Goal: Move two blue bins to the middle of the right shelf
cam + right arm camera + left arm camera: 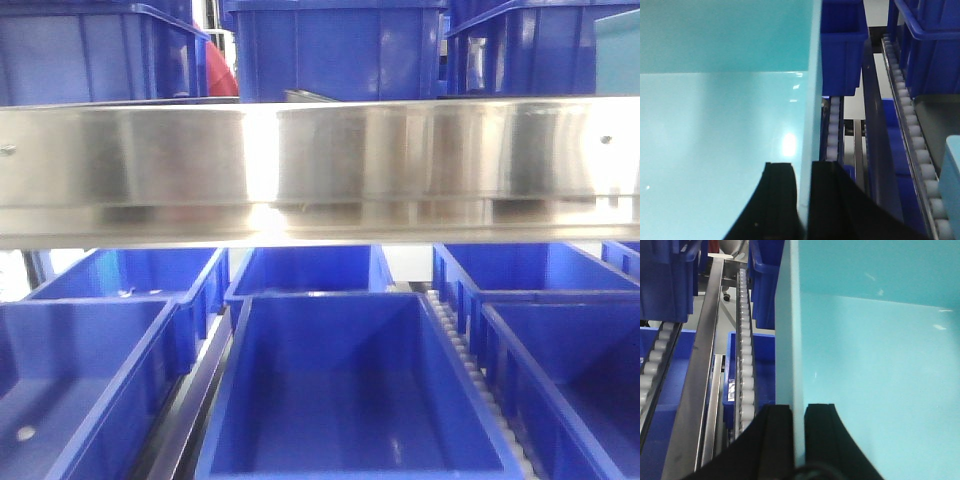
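The front view shows neither arm. A steel shelf beam (320, 165) bars the middle of the frame, with dark-blue bins (340, 390) lying open below it and others cut off along the top. A pale turquoise corner (618, 50) shows at the upper right edge, and I cannot tell whether it belongs to the held bin.

In the left wrist view the light-blue bin (875, 365) fills the right half, its far end running out of frame. The left fingers (775, 422) rise from the bottom edge and are narrowed onto its upright wall, one finger outside and one inside, both touching it. In the right wrist view the same colour of bin fills the left half. The right fingers (777, 180) pinch its wall the same way, their bases cut off below. Grey roller tracks (745, 350) run just beside the bin. What the bin rests on is hidden.
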Motion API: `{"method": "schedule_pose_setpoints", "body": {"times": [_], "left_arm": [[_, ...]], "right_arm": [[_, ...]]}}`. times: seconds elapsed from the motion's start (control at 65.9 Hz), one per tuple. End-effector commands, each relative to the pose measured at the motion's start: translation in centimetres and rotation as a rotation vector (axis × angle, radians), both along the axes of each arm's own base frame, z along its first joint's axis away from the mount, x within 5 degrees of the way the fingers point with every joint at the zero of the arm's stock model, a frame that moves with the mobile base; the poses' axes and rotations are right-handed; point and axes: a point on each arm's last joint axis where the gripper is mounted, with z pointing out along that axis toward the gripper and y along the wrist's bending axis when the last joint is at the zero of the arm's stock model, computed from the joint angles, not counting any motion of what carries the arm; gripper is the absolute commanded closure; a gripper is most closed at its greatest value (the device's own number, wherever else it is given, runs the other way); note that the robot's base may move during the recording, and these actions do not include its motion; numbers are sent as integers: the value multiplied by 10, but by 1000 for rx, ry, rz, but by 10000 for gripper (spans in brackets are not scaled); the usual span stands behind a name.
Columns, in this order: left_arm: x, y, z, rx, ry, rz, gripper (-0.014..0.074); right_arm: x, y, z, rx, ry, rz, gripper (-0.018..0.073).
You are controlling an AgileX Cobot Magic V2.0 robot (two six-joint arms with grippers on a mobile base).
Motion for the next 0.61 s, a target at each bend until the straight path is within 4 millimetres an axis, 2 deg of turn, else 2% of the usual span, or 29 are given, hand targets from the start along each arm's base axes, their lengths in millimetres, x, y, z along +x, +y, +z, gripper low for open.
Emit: {"method": "schedule_pose_setpoints", "body": {"times": [0.0,0.592], "left_arm": [[-1,0,9,-27,-67,-8,707],[-1,0,10,-25,-67,-7,707]], "right_arm": [[-3,-2,10,-11,-65,4,721],[-3,-2,10,-11,-65,4,721]]}}
